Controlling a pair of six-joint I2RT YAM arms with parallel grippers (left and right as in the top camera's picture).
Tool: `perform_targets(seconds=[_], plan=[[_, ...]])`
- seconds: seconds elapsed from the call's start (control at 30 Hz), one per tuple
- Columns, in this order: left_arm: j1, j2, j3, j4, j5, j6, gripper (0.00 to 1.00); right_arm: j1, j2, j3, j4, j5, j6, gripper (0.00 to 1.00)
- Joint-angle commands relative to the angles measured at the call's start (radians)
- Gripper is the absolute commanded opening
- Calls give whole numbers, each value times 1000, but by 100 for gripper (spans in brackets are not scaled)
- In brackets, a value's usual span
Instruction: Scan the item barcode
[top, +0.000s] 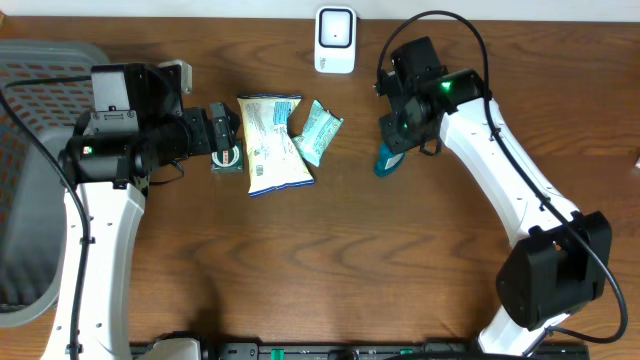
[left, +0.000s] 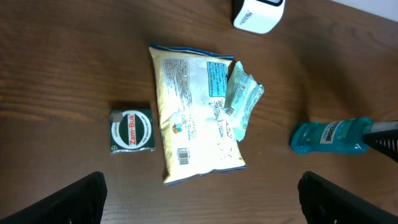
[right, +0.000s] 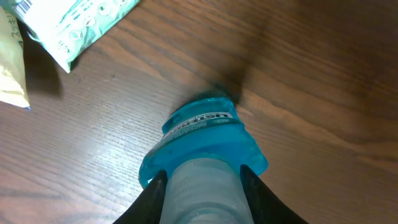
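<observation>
The brown desk (top: 330, 260) carries everything, with a grey basket (top: 30, 150) at its left edge. The largest of the goods is a pale snack bag (left: 196, 118) lying flat, with a teal pouch (left: 242, 99) overlapping its right side. Well apart to the right, a blue mouthwash bottle (right: 205, 137), probably the item to scan, stands upright on the desk. The right hand (right: 202, 180) has its fingers against both sides of the bottle's white cap in a narrow grip. The left hand (left: 202, 202) hangs wide and empty just left of the bag, near a small Zam-Buk tin (left: 131, 130).

The step looks like the pick-up. Next, the bottle would need lifting and turning so its barcode faces the white scanner (top: 335, 40) at the desk's far edge.

Both wrist views show the contact at the cap, which the arm hides from overhead. Only the left wrist view clearly shows the bag's barcode and the tin's label. No view shows a barcode on the bottle.
</observation>
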Motion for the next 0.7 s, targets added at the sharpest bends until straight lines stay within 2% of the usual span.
perform_targets(seconds=[0.0, 0.2, 0.4, 0.67], plan=[[-1, 3, 2, 1, -7, 16, 98, -5, 2, -6, 20, -2, 51, 26], [-1, 3, 2, 1, -7, 16, 98, -5, 2, 5, 76, -3, 198, 25], [-1, 3, 2, 1, -7, 16, 97, -6, 2, 5, 111, -11, 426, 22], [-1, 3, 2, 1, -7, 16, 98, -6, 2, 5, 120, -58, 556, 20]])
